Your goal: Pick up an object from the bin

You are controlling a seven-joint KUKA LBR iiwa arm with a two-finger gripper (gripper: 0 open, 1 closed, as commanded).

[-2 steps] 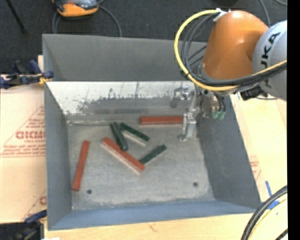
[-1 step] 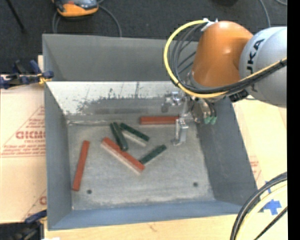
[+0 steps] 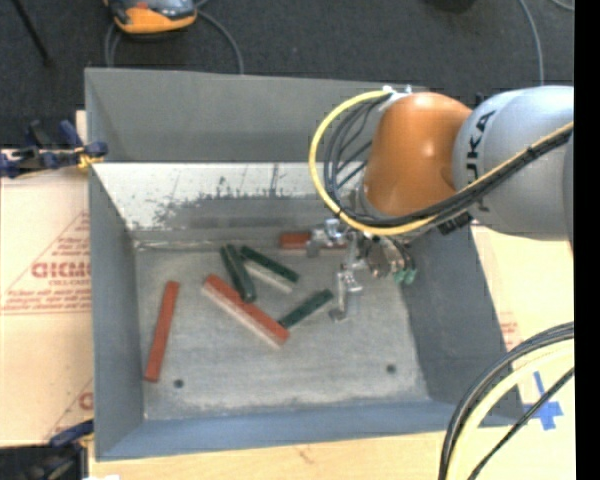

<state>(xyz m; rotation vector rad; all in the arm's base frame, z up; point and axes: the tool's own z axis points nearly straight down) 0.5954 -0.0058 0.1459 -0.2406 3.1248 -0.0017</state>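
Observation:
My gripper (image 3: 342,306) hangs below the orange wrist cover, right of the bin's middle, its fingertips low over the bin floor. Just left of the tips lies a dark green stick (image 3: 305,310), tilted, with its right end at the fingers. A long red and tan block (image 3: 245,311) lies diagonally beside that stick. Two more dark green sticks (image 3: 252,269) lie crossed further back. A short red piece (image 3: 294,240) rests near the back wall, partly behind the gripper's body. I see nothing between the fingers.
A long red stick (image 3: 161,330) lies alone near the bin's left wall. The front and right parts of the bin floor are bare. The arm and its cables cover the back right corner.

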